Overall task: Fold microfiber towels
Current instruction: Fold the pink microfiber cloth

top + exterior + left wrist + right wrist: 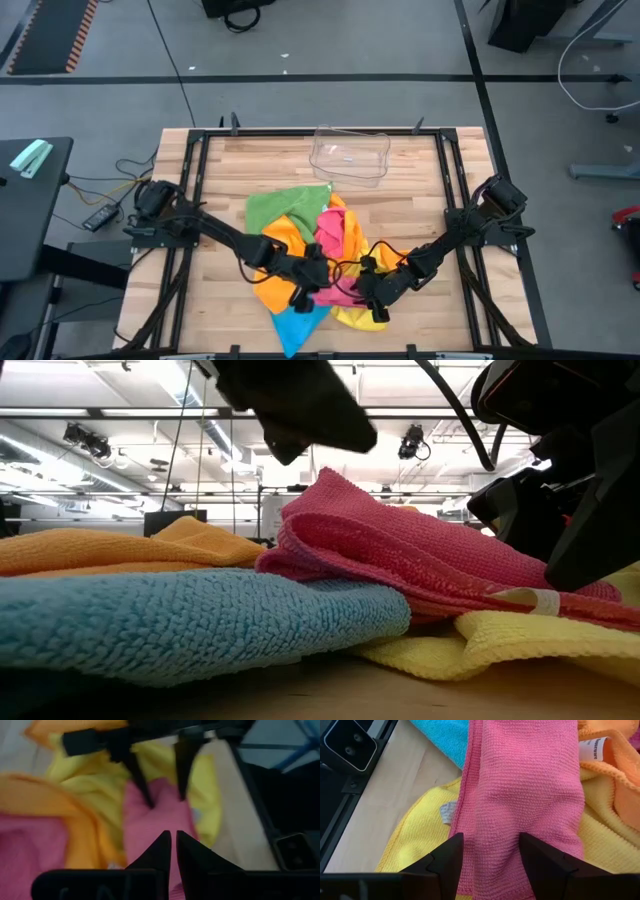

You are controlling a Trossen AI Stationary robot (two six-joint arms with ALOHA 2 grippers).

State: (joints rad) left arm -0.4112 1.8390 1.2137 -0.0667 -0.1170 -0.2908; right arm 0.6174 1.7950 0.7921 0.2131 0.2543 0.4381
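I see my left gripper point(172, 840) shut above the pink towel point(520, 795) in the heap of 5 towels mid-table, while my right gripper point(490, 855) straddles the same pink fold with fingers spread apart.

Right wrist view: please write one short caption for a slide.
Open right tool straddles a pink towel over yellow.

We saw even, bright overhead light with soft shadows. In the low view ceiling lamps point(415, 440) glared and the blue towel point(180, 625) was seen up close. The left wrist view was soft and hazy throughout.
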